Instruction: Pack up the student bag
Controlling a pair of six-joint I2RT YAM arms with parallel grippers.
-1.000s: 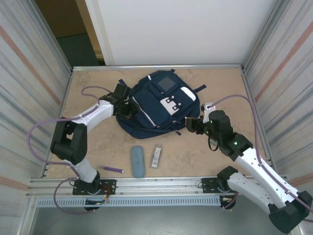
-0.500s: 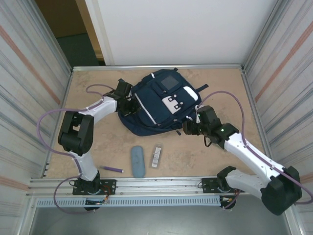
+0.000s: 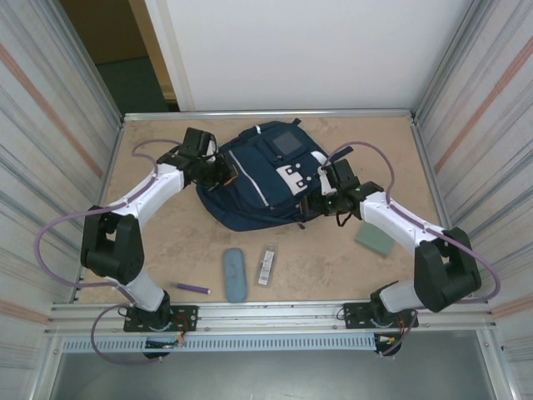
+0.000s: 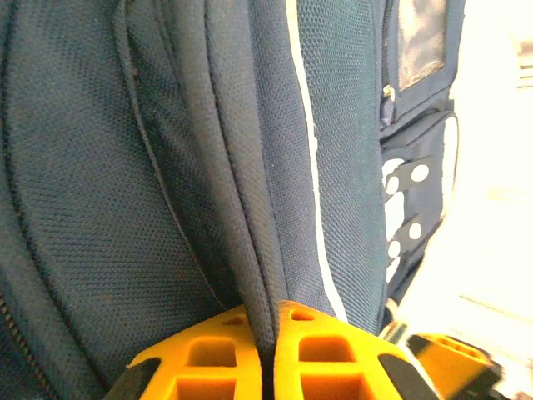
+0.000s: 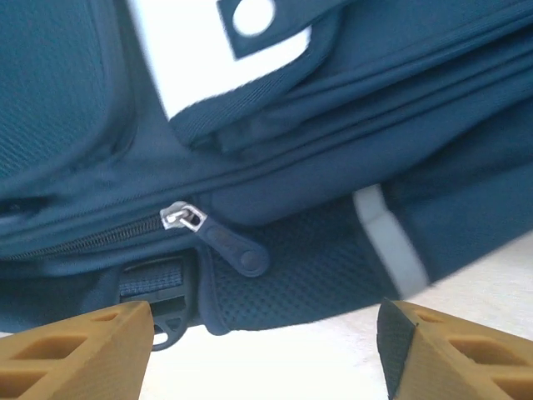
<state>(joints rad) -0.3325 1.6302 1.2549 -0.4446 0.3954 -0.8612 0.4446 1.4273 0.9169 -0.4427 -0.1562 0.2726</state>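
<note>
The bag [image 3: 266, 179] is lying flat on the table [image 3: 166, 242], toward the far middle, with its front pockets facing up and its grey patch at the far end.

The left pincer [image 3: 223, 173] is reaching in from the left and is sitting against the bag's left edge. In the left wrist view its orange fingers [image 4: 325, 358] are pressing together on a raised fold of the navy fabric. The fold is running straight away from between them, just beside a white stripe.

The right pincer [image 3: 321, 204] is coming in from the right and is hovering at the bag's near right corner. In the right wrist view its fingers [image 5: 75, 350] are standing wide apart and gripping nothing. The bag's side is lying just beyond the tips. A zip pull [image 5: 226, 243] is hanging there on the fabric, left of the middle of the gap, and neither finger is touching it.

On the near side of the bag a blue-grey case [image 3: 234, 274] is lying on the table, with a small flat packet [image 3: 266, 265] just to its right. A purple pen [image 3: 192, 287] is lying near the left arm's base. A green pad [image 3: 376, 237] is resting to the right, close beside the right arm.
</note>
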